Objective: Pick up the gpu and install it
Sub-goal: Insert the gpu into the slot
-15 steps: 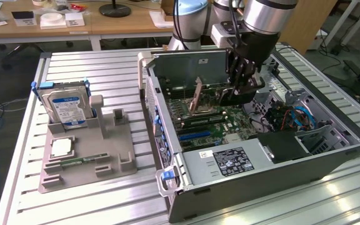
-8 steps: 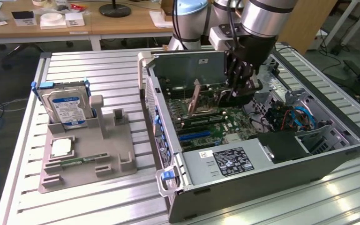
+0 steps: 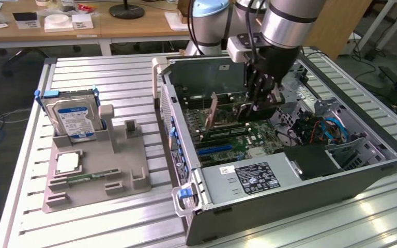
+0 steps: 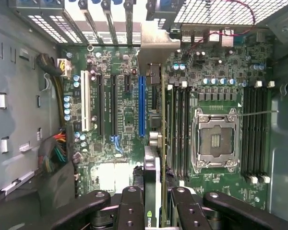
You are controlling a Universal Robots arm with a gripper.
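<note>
The gpu [image 4: 157, 143] appears edge-on in the wrist view, a thin green card with its silver end bracket [image 4: 156, 45] toward the case's rear slots. My gripper [image 4: 156, 211] is shut on it, with black fingers [image 4: 130, 206] on either side of the card. The card hangs over the motherboard [image 4: 110, 96], just beside the long blue slot [image 4: 141, 105]; whether it touches the board cannot be told. In the exterior view my gripper [image 3: 259, 103] reaches down into the open computer case [image 3: 288, 206], and the gpu [image 3: 241, 112] stands upright under it.
A grey fixture [image 3: 95, 170] on the slatted table holds a hard drive with a blue label [image 3: 74, 116] and a small memory stick [image 3: 85, 178]. Inside the case are the power supply [image 3: 254, 175], the CPU socket [image 4: 216, 139] and bundled cables [image 4: 57, 153].
</note>
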